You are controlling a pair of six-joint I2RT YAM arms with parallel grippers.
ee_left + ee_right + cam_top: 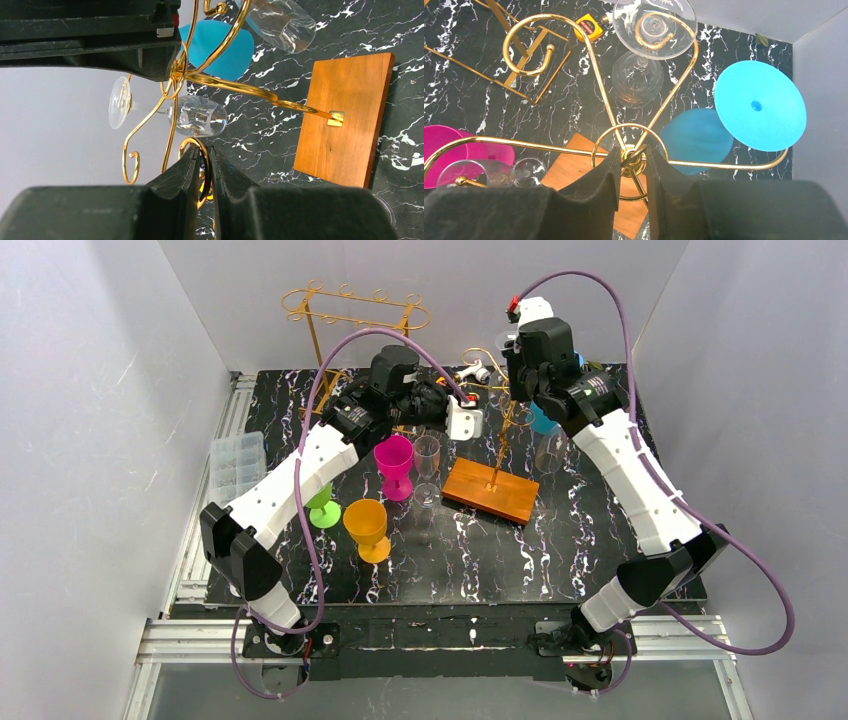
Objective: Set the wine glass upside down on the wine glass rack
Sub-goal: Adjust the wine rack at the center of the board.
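Over the black marbled tabletop (560,550), the left end effector (204,165) and right end effector (633,155) are each clamping the gold rack (235,87), where the wine glass (640,82) is hanging upside down, so an uneven tug is probably risking shaking it loose.

The wine glass rack (492,490) stands on the table (560,550), right of the goblets (395,465).
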